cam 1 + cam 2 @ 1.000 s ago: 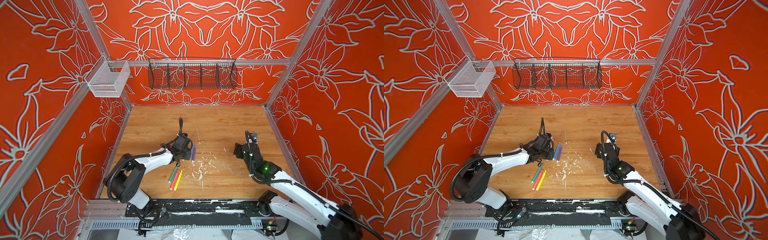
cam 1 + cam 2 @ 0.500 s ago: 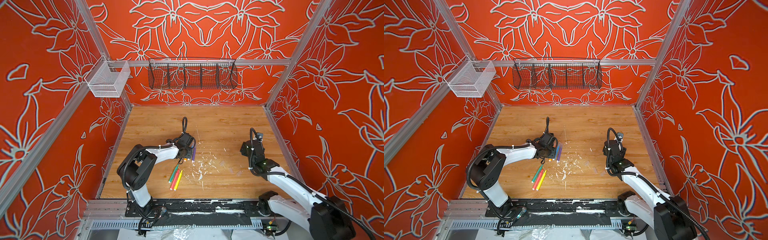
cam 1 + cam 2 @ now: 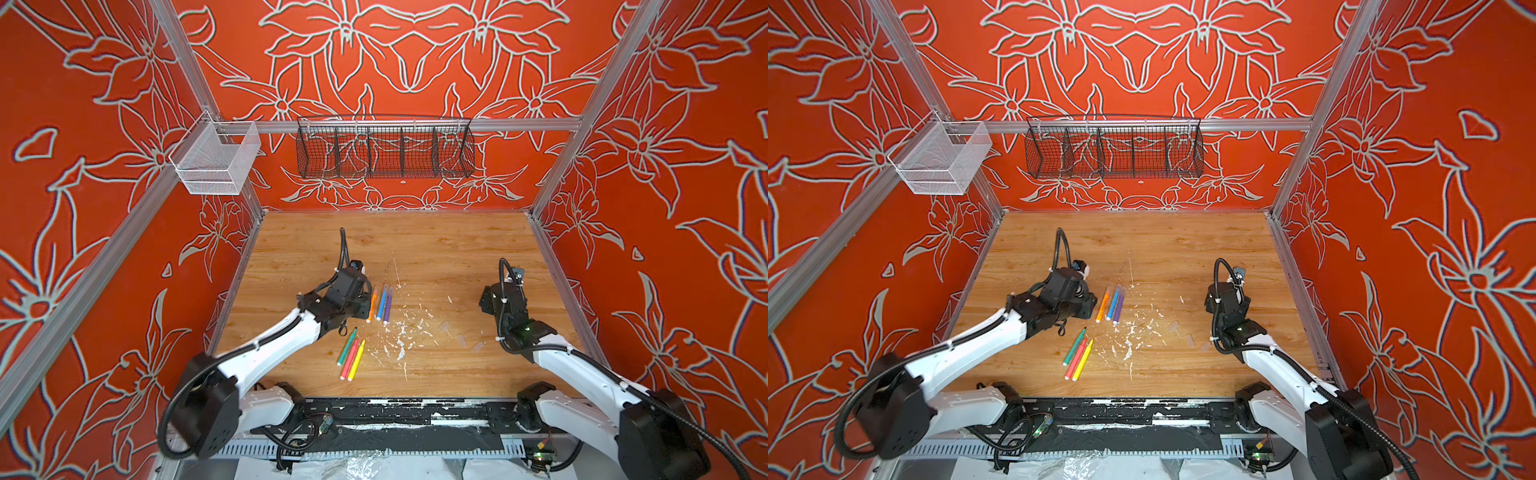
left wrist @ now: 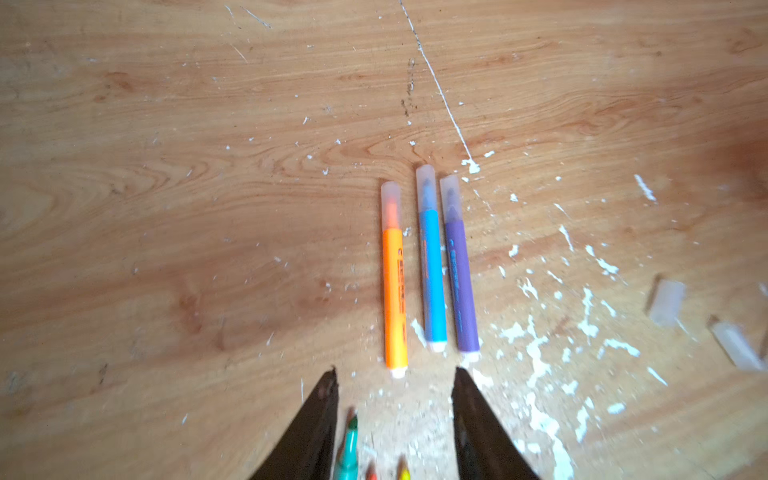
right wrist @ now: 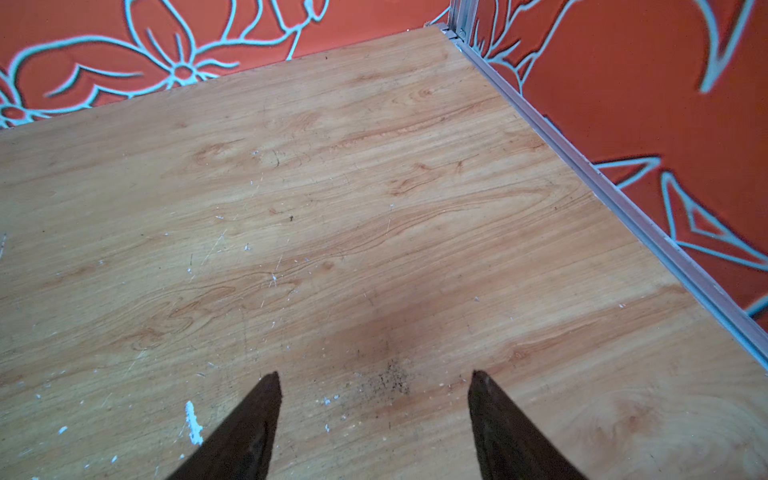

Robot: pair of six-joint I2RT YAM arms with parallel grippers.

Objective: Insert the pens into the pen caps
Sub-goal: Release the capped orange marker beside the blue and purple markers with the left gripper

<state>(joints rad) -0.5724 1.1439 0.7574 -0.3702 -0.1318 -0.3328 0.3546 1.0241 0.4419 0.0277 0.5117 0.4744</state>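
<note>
Left tool [image 4: 395, 372] and right tool [image 5: 375, 374] were shown spread and empty; the capped orange pen [image 4: 393, 291] was seen at the former's twelve o'clock.

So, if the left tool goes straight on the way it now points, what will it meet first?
Probably the orange pen: its white end lies just ahead of the left tool. How high the tool is above the table is unclear, so it might pass over.

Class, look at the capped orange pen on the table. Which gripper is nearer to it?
Left. The left gripper sits just short of the orange pen's white end, jaws apart. The right gripper is across the table, well away from it.
</note>
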